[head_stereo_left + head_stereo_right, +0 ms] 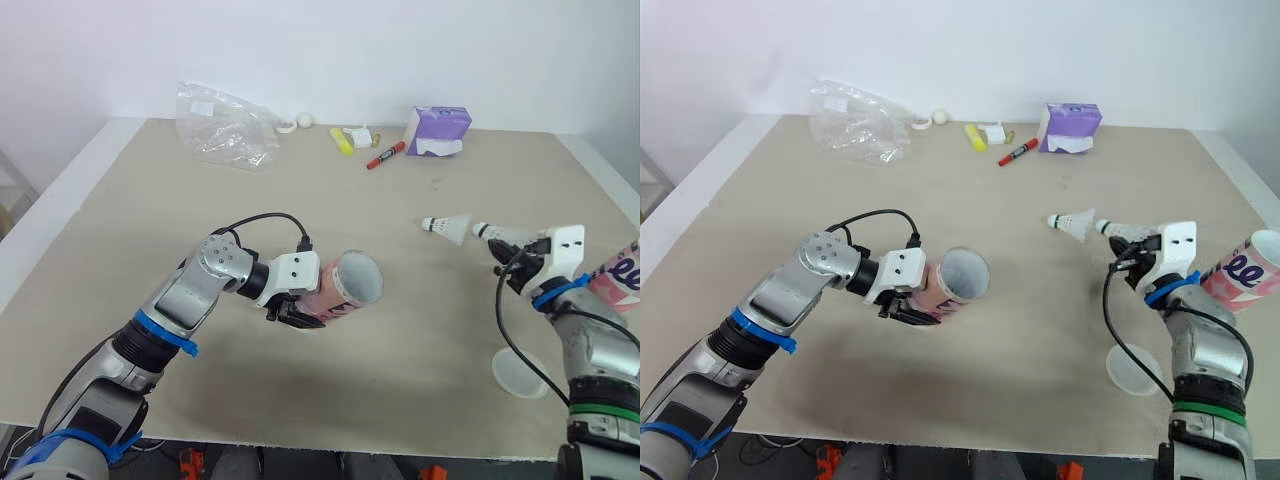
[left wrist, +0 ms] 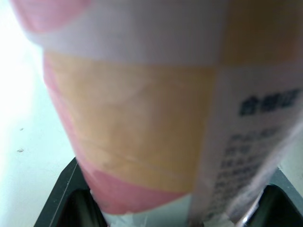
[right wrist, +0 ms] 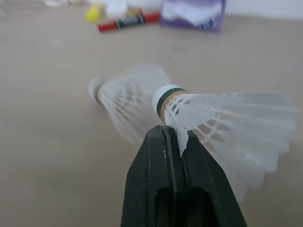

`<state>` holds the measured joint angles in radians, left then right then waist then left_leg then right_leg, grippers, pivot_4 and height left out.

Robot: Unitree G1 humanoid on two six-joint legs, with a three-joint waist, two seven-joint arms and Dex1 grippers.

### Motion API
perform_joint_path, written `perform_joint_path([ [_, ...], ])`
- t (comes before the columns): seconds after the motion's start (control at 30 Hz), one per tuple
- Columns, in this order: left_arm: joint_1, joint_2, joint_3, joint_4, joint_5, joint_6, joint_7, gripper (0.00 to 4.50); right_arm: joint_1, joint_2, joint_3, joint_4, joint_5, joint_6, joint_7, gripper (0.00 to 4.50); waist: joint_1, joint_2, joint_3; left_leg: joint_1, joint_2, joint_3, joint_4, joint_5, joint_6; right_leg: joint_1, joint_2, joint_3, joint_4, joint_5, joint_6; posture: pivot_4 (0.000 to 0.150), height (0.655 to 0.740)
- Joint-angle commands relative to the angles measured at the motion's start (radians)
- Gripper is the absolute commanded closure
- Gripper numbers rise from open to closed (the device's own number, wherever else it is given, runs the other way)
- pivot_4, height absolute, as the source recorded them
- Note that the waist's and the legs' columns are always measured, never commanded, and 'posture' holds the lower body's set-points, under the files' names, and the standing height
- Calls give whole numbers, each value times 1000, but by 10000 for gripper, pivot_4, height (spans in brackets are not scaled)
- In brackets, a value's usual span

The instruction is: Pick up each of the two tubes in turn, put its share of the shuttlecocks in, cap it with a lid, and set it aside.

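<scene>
My left gripper (image 1: 296, 308) is shut on a pink tube (image 1: 345, 285), holding it tilted just above the table's middle, open mouth towards the right. The same tube (image 2: 156, 104) sits between the fingers in the left wrist view. To the right, my right gripper (image 1: 512, 252) is shut on a white shuttlecock (image 1: 493, 234), pinching its feather skirt (image 3: 222, 123) with the cork pointing left. A second shuttlecock (image 1: 447, 226) lies on the table just beyond it. Another pink tube (image 1: 620, 275) stands at the right edge. A clear lid (image 1: 520, 372) rests near the front right.
At the back of the table are a crumpled plastic bag (image 1: 225, 125), a small white ball (image 1: 304, 120), a yellow highlighter (image 1: 342, 141), a red marker (image 1: 385, 155) and a purple tissue pack (image 1: 438, 130). The table's front edge runs close below both arms.
</scene>
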<state>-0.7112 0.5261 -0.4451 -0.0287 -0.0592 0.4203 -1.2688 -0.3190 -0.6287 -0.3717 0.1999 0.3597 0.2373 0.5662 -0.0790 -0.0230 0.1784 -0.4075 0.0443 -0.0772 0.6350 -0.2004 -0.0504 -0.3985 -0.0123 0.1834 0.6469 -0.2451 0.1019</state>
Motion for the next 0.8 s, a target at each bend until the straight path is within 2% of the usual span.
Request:
perform_joint_path([
  [0.03, 7, 5, -22, 36, 35, 7, 24, 17703, 25, -35, -56, -224, 30, 50, -46, 44830, 0, 0, 0, 0, 0, 0, 0, 0, 0, 0, 0, 0, 0, 0, 0, 1500, 7400],
  [0.2, -3, -1, -25, 52, 36, -6, 18, 17703, 54, -88, -83, -499, 92, 128, -38, 44830, 1, 0, 0, 0, 0, 0, 0, 0, 0, 0, 0, 0, 0, 0, 0, 1500, 7400],
  [0.4, -18, -5, -27, 75, 37, -20, 10, 17703, 184, -297, -12, -798, 133, 34, 318, 44830, 5, 0, 0, -1, 0, 0, 0, 0, 0, -1, 0, 0, 0, 0, 0, 1500, 7400],
  [0.53, -27, -10, -30, 95, 39, -30, 7, 17703, 205, -373, 39, -861, 119, -37, 439, 44830, 4, -4, 1, -1, -1, 1, 0, 0, -1, -1, -2, 0, -1, -1, 0, 1500, 7400],
  [0.8, -26, -12, -32, 92, 39, -29, 7, 17703, 88, -410, 173, -874, 56, -79, 482, 44830, 5, -5, 2, 0, -1, 5, 1, 1, -1, -6, -5, 0, -1, -1, 0, 1500, 7400],
])
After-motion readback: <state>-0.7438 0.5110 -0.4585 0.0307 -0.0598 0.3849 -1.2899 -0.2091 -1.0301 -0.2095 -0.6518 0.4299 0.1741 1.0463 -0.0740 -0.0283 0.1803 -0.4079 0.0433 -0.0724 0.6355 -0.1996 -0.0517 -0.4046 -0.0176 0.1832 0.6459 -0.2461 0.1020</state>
